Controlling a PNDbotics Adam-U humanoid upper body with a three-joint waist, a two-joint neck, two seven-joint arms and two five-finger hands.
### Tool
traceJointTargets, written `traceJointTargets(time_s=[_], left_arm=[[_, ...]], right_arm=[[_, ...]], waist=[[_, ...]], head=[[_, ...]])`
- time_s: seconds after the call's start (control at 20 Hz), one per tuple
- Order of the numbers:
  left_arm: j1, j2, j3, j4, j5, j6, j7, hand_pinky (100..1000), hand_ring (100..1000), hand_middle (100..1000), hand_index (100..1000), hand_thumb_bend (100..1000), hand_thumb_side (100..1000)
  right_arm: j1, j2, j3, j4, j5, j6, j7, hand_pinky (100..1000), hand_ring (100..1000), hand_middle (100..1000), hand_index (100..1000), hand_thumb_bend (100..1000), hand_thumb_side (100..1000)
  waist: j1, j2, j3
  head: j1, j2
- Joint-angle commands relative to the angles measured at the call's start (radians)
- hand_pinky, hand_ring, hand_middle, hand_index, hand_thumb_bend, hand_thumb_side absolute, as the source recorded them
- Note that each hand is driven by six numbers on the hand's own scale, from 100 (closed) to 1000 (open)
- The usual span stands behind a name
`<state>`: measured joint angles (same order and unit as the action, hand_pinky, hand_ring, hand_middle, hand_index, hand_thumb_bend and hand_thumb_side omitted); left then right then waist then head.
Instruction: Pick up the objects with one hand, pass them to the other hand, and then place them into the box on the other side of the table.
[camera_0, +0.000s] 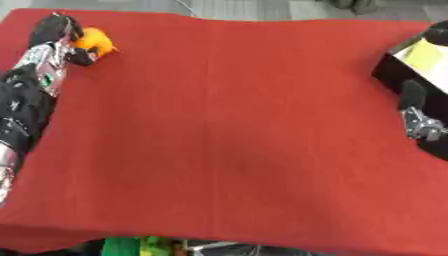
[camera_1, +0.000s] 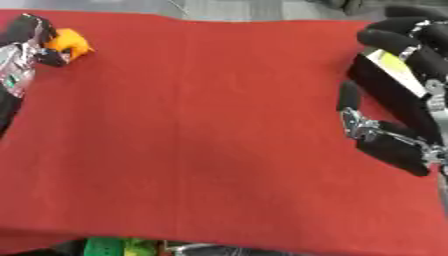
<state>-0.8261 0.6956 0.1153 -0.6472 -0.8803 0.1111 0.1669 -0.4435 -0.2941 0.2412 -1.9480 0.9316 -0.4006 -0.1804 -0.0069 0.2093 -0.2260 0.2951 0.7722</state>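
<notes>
The fingers (camera_0: 80, 56) of the left hand (camera_0: 54, 37) curl against the orange object (camera_0: 94, 42), grasping it from its near and left sides at the far left corner of the red counter (camera_0: 227, 130). The object seems to sit low on the cloth, not yet lifted. The right hand (camera_1: 398, 75) waits well apart from the object, at the counter's right edge, fingers relaxed and spread, holding nothing, with the box (camera_0: 418, 62) just behind it.

The grasp looks partial: most of the object bulges out beyond the fingers, so it could squirt free on the lift and roll off the nearby counter edge. The handover has to cross the whole cloth; any slip there drops the object mid-counter. The right hand also crowds the box and could nudge it.
</notes>
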Motion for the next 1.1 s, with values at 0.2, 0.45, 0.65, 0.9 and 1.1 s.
traceJointTargets(time_s=[0.2, 0.45, 0.65, 0.9, 1.1], left_arm=[[0.02, 0.053, -0.045, -0.196, 0.167, -0.102, -0.061, 638, 487, 437, 513, 197, 169], [0.097, 0.089, -0.127, -0.441, 0.386, -0.187, -0.225, 643, 495, 444, 518, 202, 204], [0.156, 0.089, -0.204, -0.641, 0.583, -0.209, -0.362, 640, 498, 449, 522, 202, 256], [0.19, 0.055, -0.303, -0.834, 0.753, -0.191, -0.527, 639, 507, 459, 534, 194, 298], [0.189, -0.003, -0.382, -0.934, 0.847, -0.151, -0.648, 633, 508, 460, 535, 180, 321]], right_arm=[[-0.014, -0.018, 0.002, -0.005, 0.005, -0.01, 0.007, 872, 855, 730, 815, 100, 383], [-0.057, -0.018, 0.064, 0.01, 0.008, -0.063, 0.048, 876, 860, 755, 847, 180, 332], [-0.117, -0.003, 0.144, 0.031, -0.02, -0.138, 0.11, 883, 874, 789, 892, 456, 398], [-0.162, 0.027, 0.196, 0.036, -0.073, -0.199, 0.164, 890, 898, 830, 927, 527, 389], [-0.186, 0.048, 0.213, 0.033, -0.085, -0.222, 0.191, 895, 908, 849, 941, 544, 382]], waist=[[0.005, -0.047, 0.029], [0.018, -0.088, 0.068], [0.026, -0.119, 0.09], [0.038, -0.133, 0.102], [0.041, -0.13, 0.106]], head=[[-0.063, -0.002], [-0.14, -0.002], [-0.215, -0.002], [-0.277, -0.002], [-0.298, -0.002]])
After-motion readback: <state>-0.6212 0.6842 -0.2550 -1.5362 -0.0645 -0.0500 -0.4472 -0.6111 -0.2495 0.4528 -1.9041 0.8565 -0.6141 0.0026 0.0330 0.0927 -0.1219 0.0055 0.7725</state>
